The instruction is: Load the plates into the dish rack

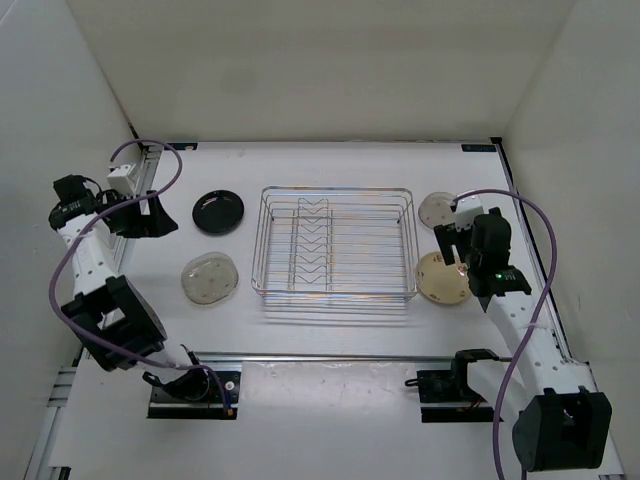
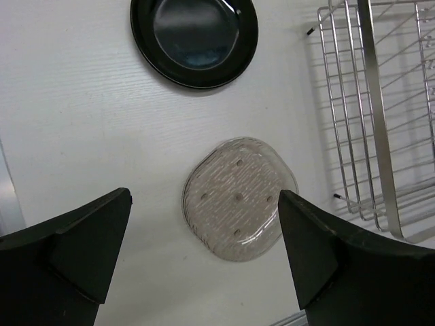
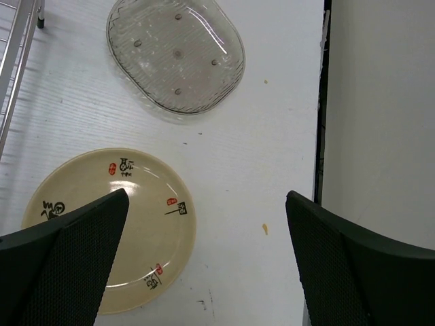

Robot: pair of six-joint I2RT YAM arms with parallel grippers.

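Note:
The chrome wire dish rack (image 1: 335, 189) stands empty mid-table. Left of it lie a glossy black plate (image 1: 218, 211) and a clear plate (image 1: 210, 277). Right of it lie a second clear plate (image 1: 436, 207) and a cream plate (image 1: 440, 279) with small red and black marks. My left gripper (image 1: 158, 215) is open and empty, held above the table left of the black plate. Its wrist view shows the black plate (image 2: 194, 37), the clear plate (image 2: 238, 197) and the rack (image 2: 378, 115). My right gripper (image 1: 452, 246) is open and empty above the two right plates (image 3: 175, 54) (image 3: 112, 227).
White walls close in the table on the left, back and right. A black strip (image 3: 321, 102) marks the table's right edge close to the right plates. The rack's corner (image 3: 24, 37) shows at the top left of the right wrist view. A metal rail (image 1: 330, 357) runs along the near edge.

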